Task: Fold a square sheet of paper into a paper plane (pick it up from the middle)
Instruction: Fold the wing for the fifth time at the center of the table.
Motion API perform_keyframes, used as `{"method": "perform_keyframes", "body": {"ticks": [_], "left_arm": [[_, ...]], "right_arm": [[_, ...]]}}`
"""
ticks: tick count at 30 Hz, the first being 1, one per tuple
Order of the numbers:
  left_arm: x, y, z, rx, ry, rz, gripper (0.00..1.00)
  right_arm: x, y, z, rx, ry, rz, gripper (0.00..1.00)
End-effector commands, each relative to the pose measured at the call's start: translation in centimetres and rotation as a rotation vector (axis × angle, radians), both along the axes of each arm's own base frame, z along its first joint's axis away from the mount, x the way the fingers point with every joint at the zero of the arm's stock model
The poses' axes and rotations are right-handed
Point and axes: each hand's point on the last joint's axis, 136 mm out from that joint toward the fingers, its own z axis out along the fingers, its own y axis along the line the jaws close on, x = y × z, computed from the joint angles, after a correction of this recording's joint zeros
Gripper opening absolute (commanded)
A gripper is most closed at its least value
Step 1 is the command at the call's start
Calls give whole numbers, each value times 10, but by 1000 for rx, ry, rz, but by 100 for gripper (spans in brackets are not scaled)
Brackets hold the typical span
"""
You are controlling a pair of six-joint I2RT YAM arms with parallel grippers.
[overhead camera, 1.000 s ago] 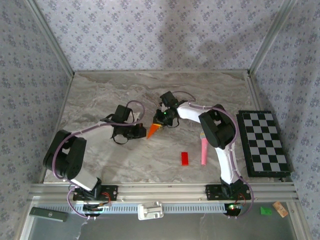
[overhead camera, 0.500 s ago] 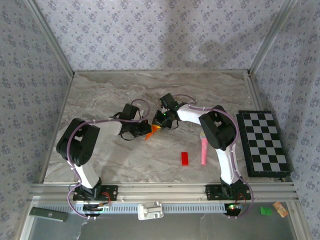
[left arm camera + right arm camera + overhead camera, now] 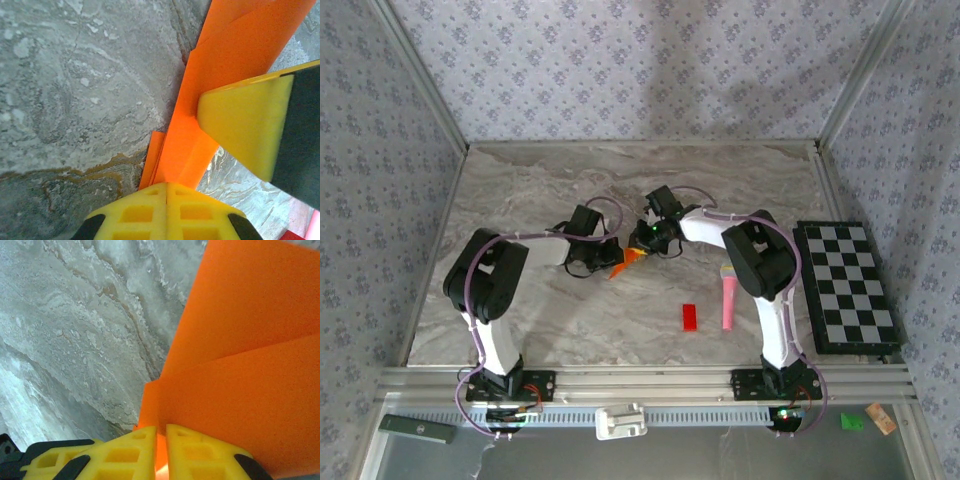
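The folded orange paper is near the middle of the surface, held between both arms. The left claw is pressed together on the paper's narrow end. The right claw is pressed down on a folded edge, orange showing between its pads. A red block and a pink microphone lie apart, nearer the right arm's base.
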Motion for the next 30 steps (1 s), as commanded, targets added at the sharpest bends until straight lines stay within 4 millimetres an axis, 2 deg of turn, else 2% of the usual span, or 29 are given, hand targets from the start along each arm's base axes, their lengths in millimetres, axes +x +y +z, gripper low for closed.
{"method": "perform_keyframes", "body": {"ticks": [1,6,14,20,27,30], "left_arm": [[-20,18,-27,121,97,2,0],[-27,24,-34,172,117,-6,0],[-41,40,-48,247,156,-8,0],[-52,47,-56,274,185,-13,0],[-50,45,-53,268,183,-18,0],[-48,43,-50,258,177,-19,0]], "right_arm": [[7,-13,10,-43,-98,35,15],[5,-21,-6,-68,-97,46,14],[14,-54,-28,-118,-79,-15,14],[36,-83,-25,-92,-104,-87,14],[54,-115,-26,-79,-104,-161,14],[61,-126,-19,-85,-115,-191,14]]}}
